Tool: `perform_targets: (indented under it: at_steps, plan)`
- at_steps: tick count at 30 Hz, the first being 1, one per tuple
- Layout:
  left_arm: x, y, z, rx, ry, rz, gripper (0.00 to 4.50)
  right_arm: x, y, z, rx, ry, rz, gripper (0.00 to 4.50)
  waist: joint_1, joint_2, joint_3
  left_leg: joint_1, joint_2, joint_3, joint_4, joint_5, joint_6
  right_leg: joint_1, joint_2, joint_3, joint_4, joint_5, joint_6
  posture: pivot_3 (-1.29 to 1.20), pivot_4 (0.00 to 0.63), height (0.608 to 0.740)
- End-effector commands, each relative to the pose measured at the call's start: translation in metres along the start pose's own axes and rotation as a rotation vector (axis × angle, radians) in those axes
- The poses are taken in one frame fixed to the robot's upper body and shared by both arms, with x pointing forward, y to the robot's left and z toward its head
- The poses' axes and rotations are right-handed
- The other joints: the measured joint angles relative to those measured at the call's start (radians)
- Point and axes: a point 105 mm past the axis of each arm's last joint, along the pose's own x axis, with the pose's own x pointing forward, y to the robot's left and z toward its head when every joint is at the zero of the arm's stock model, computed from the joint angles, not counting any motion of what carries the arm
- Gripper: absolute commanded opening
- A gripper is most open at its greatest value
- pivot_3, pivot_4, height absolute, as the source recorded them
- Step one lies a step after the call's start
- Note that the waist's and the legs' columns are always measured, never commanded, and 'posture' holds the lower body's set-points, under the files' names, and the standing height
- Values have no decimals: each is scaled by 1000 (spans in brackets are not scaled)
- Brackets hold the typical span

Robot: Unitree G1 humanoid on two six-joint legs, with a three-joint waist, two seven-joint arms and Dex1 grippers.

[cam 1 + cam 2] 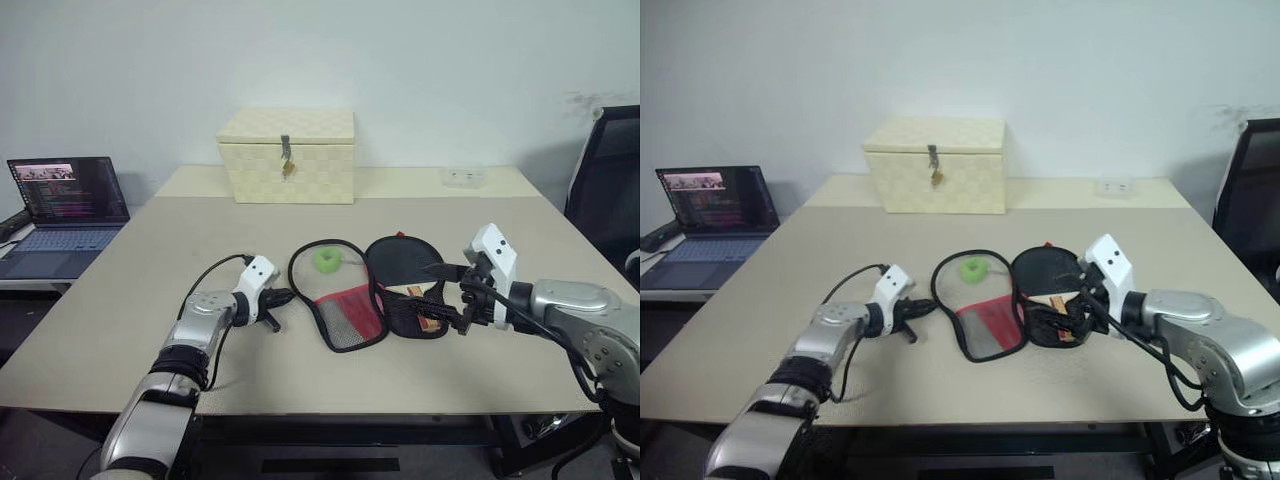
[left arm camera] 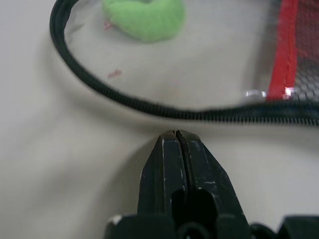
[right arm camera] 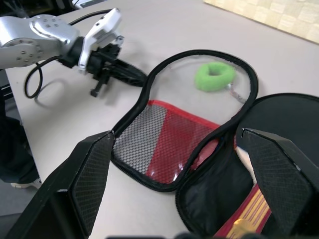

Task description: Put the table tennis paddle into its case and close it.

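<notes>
table (image 1: 150, 300) | open case (image 1: 345, 300), woven box (image 1: 290, 160), green ring (image 1: 327, 260)

One soft black zip case (image 1: 365, 290) with a red panel and black mesh is counted, lying open in two halves on one beige desk (image 1: 150, 270). One table tennis paddle with a pale wooden, red-edged handle (image 3: 251, 211) is seen inside the right half, its face in plain view. One green ring-shaped soft object (image 1: 327, 260) is counted inside the left half. One cream woven box (image 1: 288, 155) with one metal latch (image 1: 286, 153) is noted at the back. One open laptop (image 1: 62, 213) is seen off the desk's left side. One black office chair (image 1: 610, 190) is seen on the right. One white wall socket (image 1: 1113, 185) is counted behind the desk.
</notes>
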Motion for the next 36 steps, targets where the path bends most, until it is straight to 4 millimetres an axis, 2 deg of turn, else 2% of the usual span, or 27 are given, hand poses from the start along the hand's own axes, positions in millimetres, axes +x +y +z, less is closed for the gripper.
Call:
perform_targets:
  at_steps: [1, 2, 4, 5, 11, 15, 17, 20, 23, 28, 32, 36]
  plan:
    - [10, -3, 5, 6, -8, -5, 46, -4, 3, 9, -52, -27, -5, 4500, 2, 0, 0, 0, 0, 0, 1, 0, 0, 1, 0, 0, 0, 0, 0, 0, 150, 740]
    - [11, -3, 5, 7, -8, -6, 46, -4, 3, 9, -52, -27, -5, 4500, 3, 0, 0, 0, 0, -1, 1, 0, 0, 1, 0, -1, 0, 0, 0, 0, 150, 740]
    - [21, -11, 23, 20, -57, -38, 46, -7, -1, 8, -50, -20, -26, 4500, 6, 0, 0, 0, 0, -2, 2, 0, 0, 2, 0, -1, 0, 0, 1, 0, 150, 740]
    - [29, -17, 43, 7, -116, -63, 46, -11, -5, 6, -49, -13, -44, 4500, 9, 0, 0, 0, 0, -3, 2, 0, 0, 3, -1, -2, 0, 0, 1, 0, 150, 740]
    - [47, -45, 124, 16, -317, -182, 46, -28, -22, 4, -32, -1, -109, 4500, 18, -2, 1, -3, -2, -1, 2, 0, 0, 1, -1, -1, -2, 1, 2, 0, 150, 740]
    - [55, -64, 168, 29, -409, -228, 46, -35, -33, 7, -24, -5, -150, 4500, 17, -2, 1, -4, -2, -1, 2, 0, 0, -1, 0, -1, -2, 1, 2, 0, 150, 740]
    - [60, -70, 178, 49, -422, -227, 46, -36, -38, 7, -21, -5, -169, 4500, 11, -2, 1, -4, -2, 0, 2, 0, 0, -1, 1, 0, -2, 1, 2, 0, 150, 740]
    - [65, -73, 181, 63, -418, -211, 46, -36, -46, 5, -14, 1, -205, 4500, -5, -2, 1, -4, -2, 1, 2, 0, 0, -1, 1, 1, -2, 1, 2, 0, 150, 740]
    - [65, -71, 175, 67, -411, -207, 46, -35, -53, 3, 4, -4, -245, 4500, -10, -2, 1, -3, -1, 1, 1, 0, 0, -2, 1, 2, -1, 1, 2, 0, 150, 740]
    - [54, -56, 158, 45, -407, -189, 46, -24, -73, -11, 81, 6, -330, 4500, -13, -2, 1, -3, -1, 2, 2, 0, 0, -2, 2, 3, -1, 1, 2, 0, 150, 740]
    - [33, -49, 150, 25, -463, -246, 46, -9, -87, -26, 159, 15, -377, 4500, -13, -2, 1, -2, 0, 2, 1, 0, 0, -2, 2, 2, 0, 1, 2, 0, 150, 740]
    - [-14, -49, 130, 46, -486, -356, 46, 16, -108, -50, 261, 53, -462, 4500, -26, -1, 1, -2, 2, 3, 1, 0, 0, -3, 1, 4, 0, 1, 1, 0, 150, 740]
